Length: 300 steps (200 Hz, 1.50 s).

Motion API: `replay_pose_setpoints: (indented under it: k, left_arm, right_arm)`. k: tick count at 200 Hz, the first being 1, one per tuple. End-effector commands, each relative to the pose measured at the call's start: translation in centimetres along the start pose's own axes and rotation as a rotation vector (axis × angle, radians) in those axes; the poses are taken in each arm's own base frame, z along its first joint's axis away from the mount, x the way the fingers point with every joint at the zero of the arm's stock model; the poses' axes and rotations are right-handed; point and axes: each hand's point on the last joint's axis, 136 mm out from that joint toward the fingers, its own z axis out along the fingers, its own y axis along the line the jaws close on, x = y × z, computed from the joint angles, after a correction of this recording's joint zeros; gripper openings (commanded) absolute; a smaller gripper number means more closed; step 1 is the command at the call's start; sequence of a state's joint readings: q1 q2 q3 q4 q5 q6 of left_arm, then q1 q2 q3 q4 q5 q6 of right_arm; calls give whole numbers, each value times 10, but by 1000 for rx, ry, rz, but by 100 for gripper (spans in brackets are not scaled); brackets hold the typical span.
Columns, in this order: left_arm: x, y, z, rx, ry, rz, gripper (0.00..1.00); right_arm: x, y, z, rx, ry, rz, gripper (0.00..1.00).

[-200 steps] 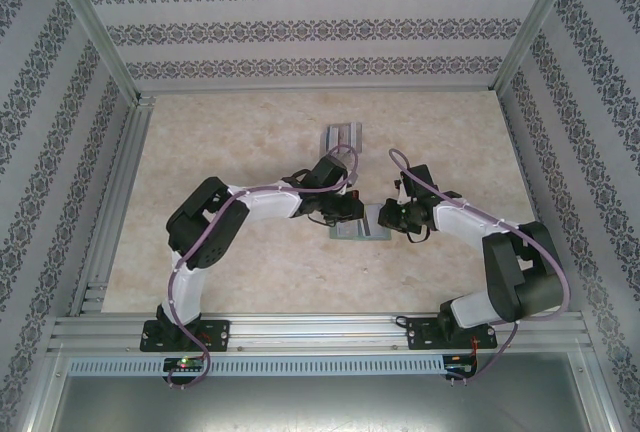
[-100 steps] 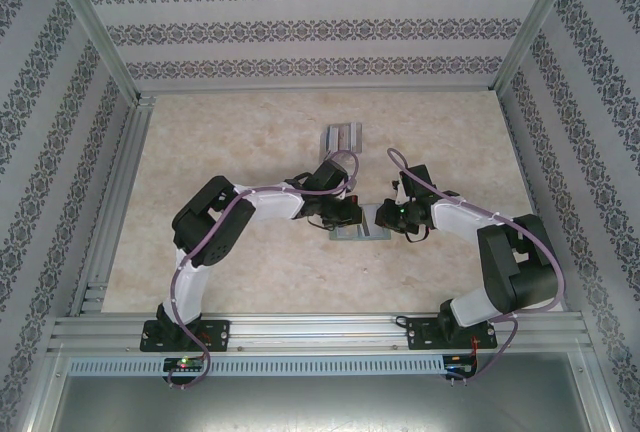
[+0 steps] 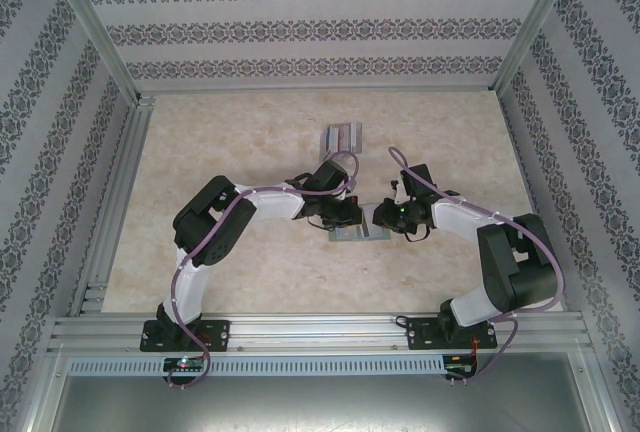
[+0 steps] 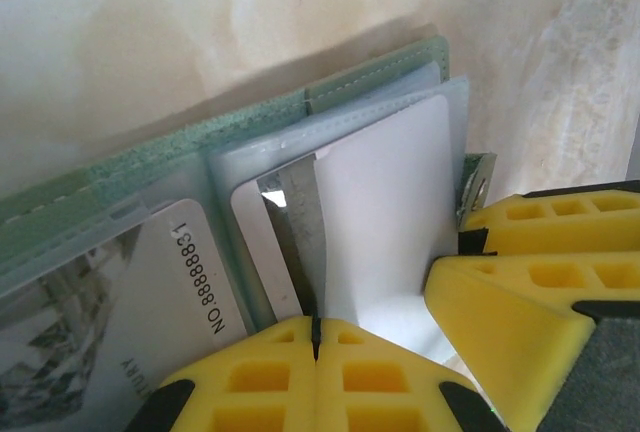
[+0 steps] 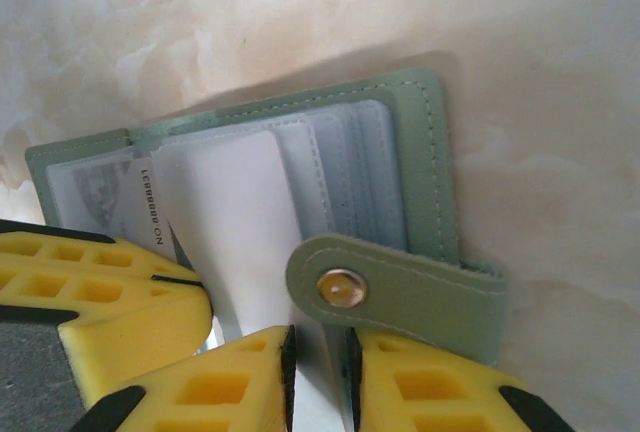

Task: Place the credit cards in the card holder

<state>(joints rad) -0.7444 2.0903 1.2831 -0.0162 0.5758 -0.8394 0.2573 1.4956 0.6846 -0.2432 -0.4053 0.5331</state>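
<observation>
Strap (image 5: 400, 292) across open card holder (image 5: 420, 172); left jaws clenched, right jaws' grip unclear.

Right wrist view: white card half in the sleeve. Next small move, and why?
Probably nudge the white card deeper into its clear sleeve: the card holder lies open, the left end effector pins its pages, and the card's lower part sticks out toward the right end effector.

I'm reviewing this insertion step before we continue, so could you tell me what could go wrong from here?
1. The white card sits only partly in the clear sleeve of the card holder; pushed at an angle, it may buckle or jam.
2. The right gripper is part open at the card's near edge beside the snap tab, which could snag.
3. The left gripper is shut at the holder's edge; if it slips, the holder may slide.
</observation>
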Motion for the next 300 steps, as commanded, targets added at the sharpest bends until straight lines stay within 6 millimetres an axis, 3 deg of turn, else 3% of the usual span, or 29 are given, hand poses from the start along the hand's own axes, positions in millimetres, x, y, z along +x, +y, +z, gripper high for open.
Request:
replay_pose_setpoints:
  k: [1, 42, 124, 172, 252, 300]
  left_arm:
    - [7, 5, 10, -6, 27, -10, 0]
    - [7, 3, 9, -3, 25, -8, 0]
    - [4, -3, 4, 11, 8, 5, 0]
    - [1, -9, -2, 33, -25, 9, 0]
    - [-8, -17, -18, 94, -91, -23, 19]
    - [-13, -12, -29, 98, -136, -53, 21]
  right_arm:
    - [-7, 22, -16, -67, -20, -11, 25]
    - [-10, 31, -28, -86, -40, -28, 25]
    - [-3, 41, -9, -124, 31, -29, 25]
    - [-2, 57, -5, -171, 43, -41, 25]
    - [-6, 84, -9, -226, 54, -66, 33]
    - [-3, 96, -8, -240, 64, -81, 33]
